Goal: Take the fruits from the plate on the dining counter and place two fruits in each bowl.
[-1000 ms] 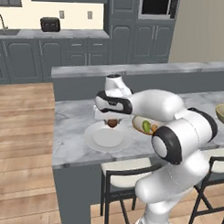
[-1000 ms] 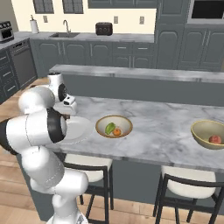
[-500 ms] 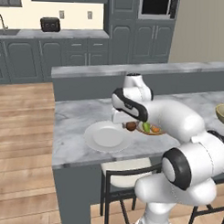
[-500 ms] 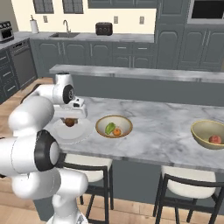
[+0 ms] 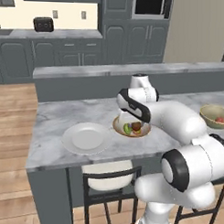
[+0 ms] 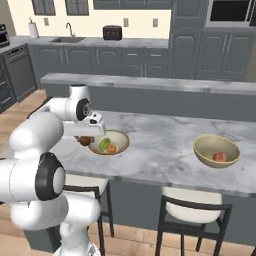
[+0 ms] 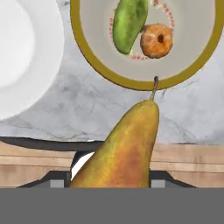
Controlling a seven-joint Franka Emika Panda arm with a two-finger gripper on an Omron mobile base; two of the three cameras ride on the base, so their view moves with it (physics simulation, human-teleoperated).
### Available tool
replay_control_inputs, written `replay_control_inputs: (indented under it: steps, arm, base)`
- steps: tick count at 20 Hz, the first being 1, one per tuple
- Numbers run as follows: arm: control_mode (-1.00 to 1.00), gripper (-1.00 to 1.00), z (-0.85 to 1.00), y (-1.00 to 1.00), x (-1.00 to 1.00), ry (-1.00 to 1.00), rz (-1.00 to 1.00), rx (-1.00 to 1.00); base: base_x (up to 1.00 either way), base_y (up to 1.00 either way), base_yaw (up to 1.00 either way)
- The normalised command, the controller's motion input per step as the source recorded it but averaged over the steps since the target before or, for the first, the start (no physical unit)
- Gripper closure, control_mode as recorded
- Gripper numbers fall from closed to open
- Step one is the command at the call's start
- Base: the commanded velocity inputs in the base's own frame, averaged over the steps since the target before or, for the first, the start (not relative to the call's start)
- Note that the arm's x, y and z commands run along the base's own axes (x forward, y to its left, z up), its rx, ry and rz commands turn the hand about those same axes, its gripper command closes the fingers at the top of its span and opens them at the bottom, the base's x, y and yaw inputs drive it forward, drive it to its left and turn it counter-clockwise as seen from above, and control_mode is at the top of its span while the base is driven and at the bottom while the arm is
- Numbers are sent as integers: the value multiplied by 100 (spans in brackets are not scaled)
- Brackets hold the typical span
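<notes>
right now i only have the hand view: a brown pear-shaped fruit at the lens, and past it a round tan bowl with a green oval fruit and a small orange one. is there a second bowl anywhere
observer: yes, a second round tan bowl stands farther along the grey-white marbled dining counter, off to the robot's right.
operator: anything in it
observer: one reddish-pink round fruit, nothing else.
operator: so the brown pear-shaped fruit could go there. any fruit left on the flat white plate, i only see its edge
observer: none, the flat white plate is bare.
</notes>
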Motion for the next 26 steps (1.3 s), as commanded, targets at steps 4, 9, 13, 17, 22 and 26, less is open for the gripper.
replay_control_inputs:
  steps: [4,9,13,17,22,26]
  arm:
    - [100,100,0,0,0,0,0,0]
    - [100,100,0,0,0,0,0,0]
    - [100,100,0,0,0,0,0,0]
    - [-100,100,0,-12,3,0,-6,0]
    - [-100,100,0,-40,12,-3,-29,6]
    - [-100,100,3,-93,26,-5,-10,9]
  base:
    - [0,-89,0]
    - [17,-48,-4]
    - [29,-19,-15]
    - [19,-21,-16]
    - [0,0,0]
    - [0,0,0]
